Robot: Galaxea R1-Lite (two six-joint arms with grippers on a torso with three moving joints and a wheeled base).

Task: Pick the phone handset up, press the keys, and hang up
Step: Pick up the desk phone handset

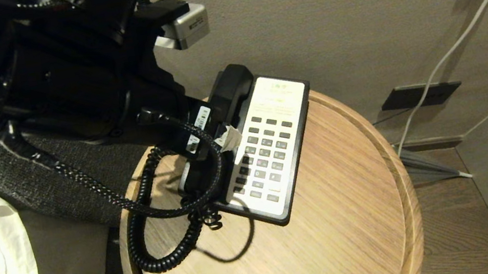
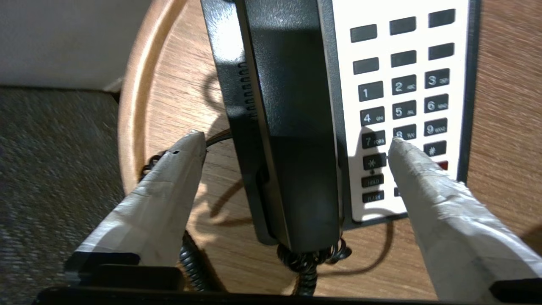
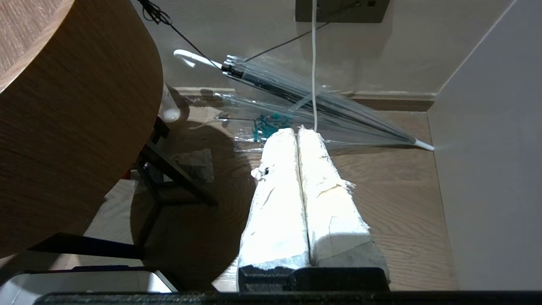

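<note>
Left hand (image 2: 296,148) spread astride phone handset (image 2: 292,127) on base, right hand (image 3: 298,132) pressed together, parked.

A round wooden table (image 1: 361,216) stood by a beige wall (image 1: 326,4); wood floor (image 1: 457,225) at four o'clock.

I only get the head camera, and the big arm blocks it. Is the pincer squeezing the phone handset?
Observer: No. The left pincer is open, one finger each side of the phone handset, not touching it.
Operator: Is a finger over the buttons?
Observer: Yes, one fingertip is above the phone base, by the 8 key.
Operator: Where's the other pincer?
Observer: The right pincer is shut, low beside the round table, pointing at a clear umbrella.
</note>
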